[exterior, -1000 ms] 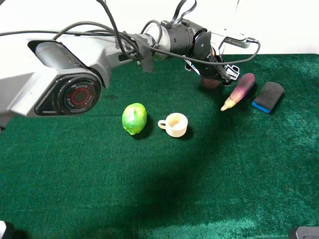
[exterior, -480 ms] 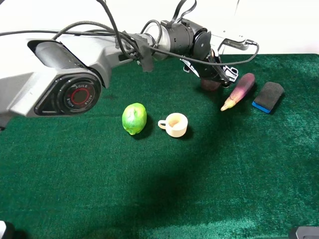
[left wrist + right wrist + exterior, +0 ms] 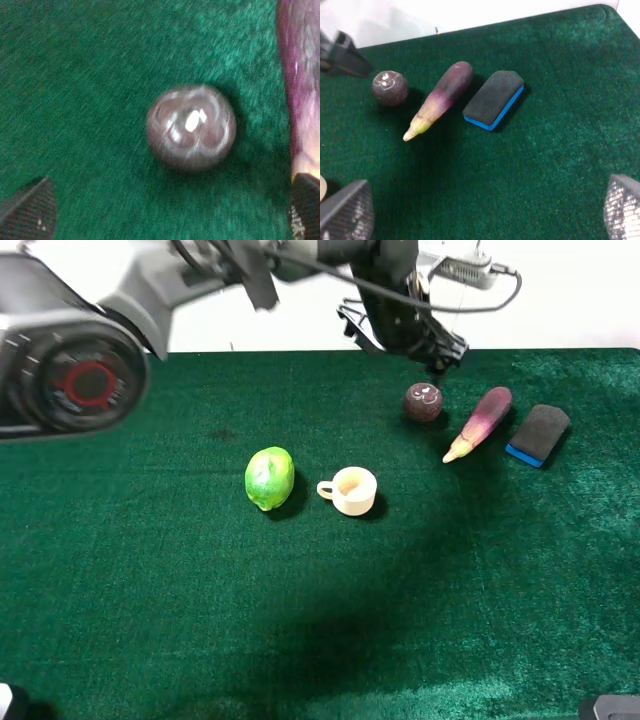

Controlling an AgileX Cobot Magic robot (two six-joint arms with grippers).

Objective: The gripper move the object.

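Note:
The object, a small dark maroon ball-like fruit (image 3: 423, 401) with pale marks on top, rests on the green cloth next to the eggplant. My left gripper (image 3: 438, 352), a black claw on the big grey arm, hangs open and empty above and just behind it. In the left wrist view the fruit (image 3: 191, 126) lies free between the two spread fingertips (image 3: 29, 212), touching neither. My right gripper (image 3: 485, 212) is open and empty, well away from the fruit (image 3: 390, 88), at the near right of the table.
A purple-and-white eggplant (image 3: 480, 423) lies right of the fruit, then a black-and-blue sponge (image 3: 538, 434). A green lime-like fruit (image 3: 269, 477) and a cream cup (image 3: 350, 490) stand mid-table. The cloth's back edge meets a white wall.
My left gripper was open over the fruit at the cloth. It has risen up and back, leaving the fruit in place. The whole arm has lifted.

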